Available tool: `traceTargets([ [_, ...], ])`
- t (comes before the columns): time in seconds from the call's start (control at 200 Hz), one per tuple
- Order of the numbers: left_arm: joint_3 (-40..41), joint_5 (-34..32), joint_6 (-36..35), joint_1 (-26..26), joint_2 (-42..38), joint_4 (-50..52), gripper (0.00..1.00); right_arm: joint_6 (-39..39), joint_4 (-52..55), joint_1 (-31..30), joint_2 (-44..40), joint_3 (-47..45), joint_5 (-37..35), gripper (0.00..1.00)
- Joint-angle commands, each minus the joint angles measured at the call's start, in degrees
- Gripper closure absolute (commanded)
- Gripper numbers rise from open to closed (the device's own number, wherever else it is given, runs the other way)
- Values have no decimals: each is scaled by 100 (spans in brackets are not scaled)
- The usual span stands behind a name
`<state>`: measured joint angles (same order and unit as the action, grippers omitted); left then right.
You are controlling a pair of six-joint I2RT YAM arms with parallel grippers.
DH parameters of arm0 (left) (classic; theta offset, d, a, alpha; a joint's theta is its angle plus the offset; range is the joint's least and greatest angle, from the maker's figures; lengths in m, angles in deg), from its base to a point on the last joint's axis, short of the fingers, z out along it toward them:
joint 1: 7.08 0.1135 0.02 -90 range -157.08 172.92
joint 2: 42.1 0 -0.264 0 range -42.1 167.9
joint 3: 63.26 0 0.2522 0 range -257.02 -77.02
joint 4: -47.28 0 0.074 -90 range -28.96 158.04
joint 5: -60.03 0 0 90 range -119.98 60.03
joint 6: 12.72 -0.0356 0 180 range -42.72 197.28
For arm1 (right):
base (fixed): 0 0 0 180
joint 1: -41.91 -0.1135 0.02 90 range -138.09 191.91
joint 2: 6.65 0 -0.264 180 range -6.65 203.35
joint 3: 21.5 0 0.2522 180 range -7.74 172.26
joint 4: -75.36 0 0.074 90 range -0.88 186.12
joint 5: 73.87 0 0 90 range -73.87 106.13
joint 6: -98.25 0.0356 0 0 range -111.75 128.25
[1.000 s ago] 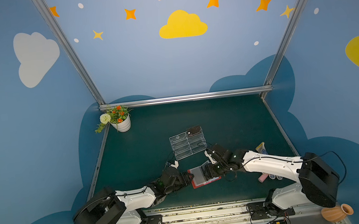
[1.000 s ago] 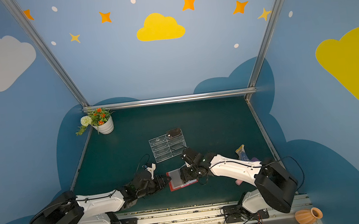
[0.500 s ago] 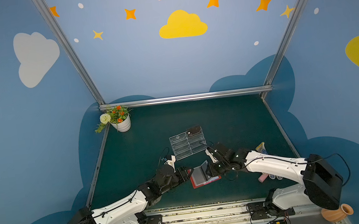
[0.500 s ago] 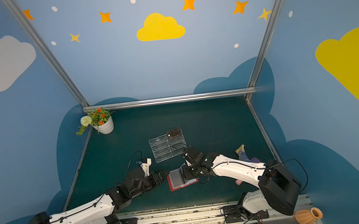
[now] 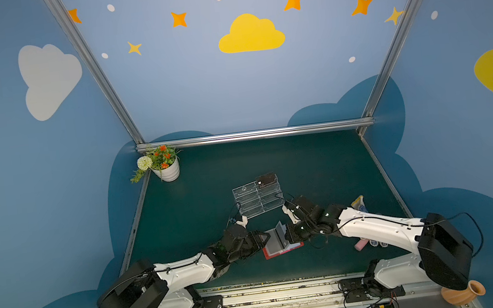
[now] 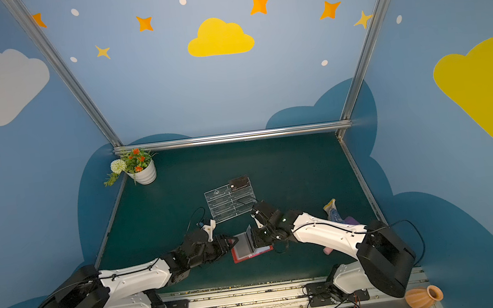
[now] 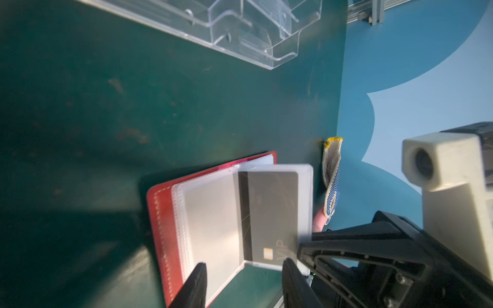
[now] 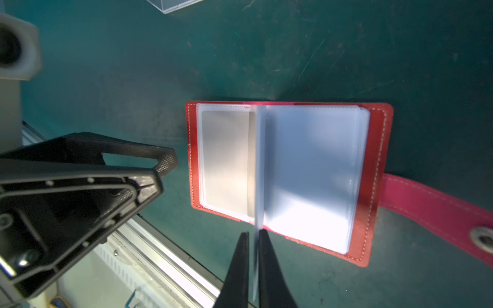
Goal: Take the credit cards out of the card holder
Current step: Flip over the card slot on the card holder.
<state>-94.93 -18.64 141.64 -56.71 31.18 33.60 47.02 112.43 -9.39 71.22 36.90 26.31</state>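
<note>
Right gripper pinches an upright sleeve page holding a "VIP" card.

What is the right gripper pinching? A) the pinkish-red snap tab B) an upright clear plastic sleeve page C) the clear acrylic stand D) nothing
B: the right gripper is shut on a clear plastic sleeve page standing upright in the open red leather-like card holder.

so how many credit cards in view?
2. One card in the clear stand, far tier; VIP card inside the upright sleeve page pinched by the right gripper. Other sleeves may hide more.
</note>
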Motion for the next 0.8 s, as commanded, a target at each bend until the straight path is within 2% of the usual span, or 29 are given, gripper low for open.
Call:
traceTargets([
  [0.0,-116,18,79,2,135,-376,56,11,-35,12,36,-49,55,95],
  [0.33,-147,-147,339,-10,635,-926,52,113,17,151,111,-139,-11,100],
  [0.596,-203,-148,464,-20,1009,-1295,51,164,-133,400,10,-477,89,100],
  [0.791,-279,-105,441,-48,966,-1263,51,157,-175,559,-104,-588,140,98],
])
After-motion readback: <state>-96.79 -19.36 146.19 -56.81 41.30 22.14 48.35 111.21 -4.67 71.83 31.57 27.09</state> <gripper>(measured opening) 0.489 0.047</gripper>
